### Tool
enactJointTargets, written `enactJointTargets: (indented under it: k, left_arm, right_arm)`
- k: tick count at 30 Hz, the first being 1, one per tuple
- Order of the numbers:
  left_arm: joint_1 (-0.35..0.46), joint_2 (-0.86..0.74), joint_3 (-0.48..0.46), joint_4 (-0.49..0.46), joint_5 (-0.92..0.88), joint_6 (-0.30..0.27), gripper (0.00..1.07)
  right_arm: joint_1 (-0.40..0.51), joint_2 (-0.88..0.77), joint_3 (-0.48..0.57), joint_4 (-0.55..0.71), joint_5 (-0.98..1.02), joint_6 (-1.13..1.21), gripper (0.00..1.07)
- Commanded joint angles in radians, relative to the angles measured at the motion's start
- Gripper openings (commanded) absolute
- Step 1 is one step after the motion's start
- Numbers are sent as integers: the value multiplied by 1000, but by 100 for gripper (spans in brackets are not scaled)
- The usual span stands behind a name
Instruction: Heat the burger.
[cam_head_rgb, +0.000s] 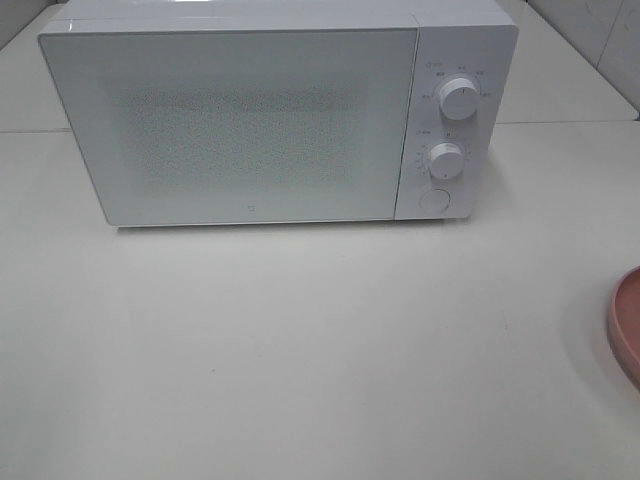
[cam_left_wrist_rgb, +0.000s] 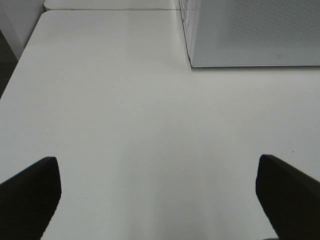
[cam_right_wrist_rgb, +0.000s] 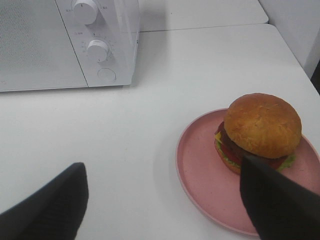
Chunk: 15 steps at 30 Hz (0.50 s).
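A white microwave (cam_head_rgb: 280, 110) stood at twelve o'clock on a pale table (cam_head_rgb: 300, 350), its door shut, with two round dials and a round button down its right-hand panel. In the high view, the only other thing was a sliver of a pink plate (cam_head_rgb: 628, 325) cut off by the frame's edge at about four o'clock; neither arm nor the burger appeared there.

The right wrist view showed what the high view missed: the burger (cam_right_wrist_rgb: 260, 131), with a glossy brown bun over red, yellow and green layers, sat on the pink plate, toward its far side. The right pincer (cam_right_wrist_rgb: 165, 200) hung above the table with its two dark fingers spread wide, gripping nothing; one fingertip (cam_right_wrist_rgb: 277, 200) overlapped the near edge of the burger in the picture, though contact could not be judged.

The left wrist view showed only bare table and the microwave's lower left corner. The left pincer (cam_left_wrist_rgb: 159, 192) was also wide open and empty.
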Motion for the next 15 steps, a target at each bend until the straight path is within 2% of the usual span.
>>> enactJointTargets:
  k: [1,15]
  left_arm:
    - [39,-52,0,-6,-3,-9,98]
    - [97,-46,0,-10,-3,-9,98]
  right_arm:
    - [-7,-30,1,1,-8,0,74]
    - [-7,-30,1,1,-8,0,74]
